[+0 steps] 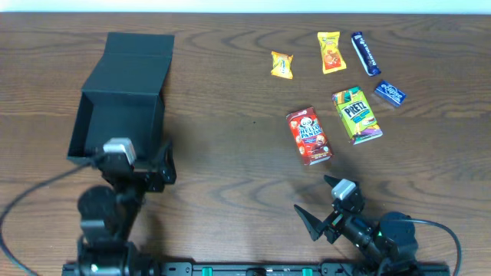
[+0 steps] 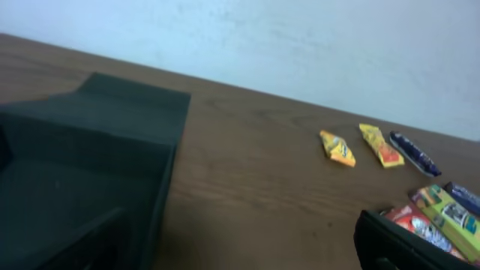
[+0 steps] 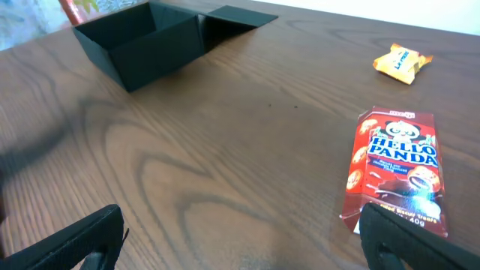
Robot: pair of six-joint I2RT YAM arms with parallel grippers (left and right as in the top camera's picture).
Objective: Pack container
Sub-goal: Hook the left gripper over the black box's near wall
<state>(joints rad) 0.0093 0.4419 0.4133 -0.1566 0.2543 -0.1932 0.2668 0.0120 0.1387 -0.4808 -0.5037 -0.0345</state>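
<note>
Toward far-left corner of brown wooden counter (image 1: 230, 115) sits the matte black square cardboard box (image 1: 123, 115), hinged flap lid laid back toward the far edge, cavity facing up. L pincer (image 1: 132, 157) hangs over the box's near-right corner w/ jaws spread wide and gripping nothing. In the left wrist view one finger looks to be over the cavity, the other outside over bare wood.

R pincer (image 1: 321, 203) is by the near edge, right of centre, also spread wide w/ nothing between the fingers. Just beyond it lies the red Hello Panda carton (image 1: 309, 136). The green Pretz carton (image 1: 357, 115) lies beside that, toward the right edge.

Nearer the far-right corner, all apart:
- small yellow wrapped sweet (image 1: 281, 65)
- yellow-orange sachet (image 1: 331, 51)
- dark blue bar (image 1: 365, 53)
- small blue packet (image 1: 390, 93)
</note>
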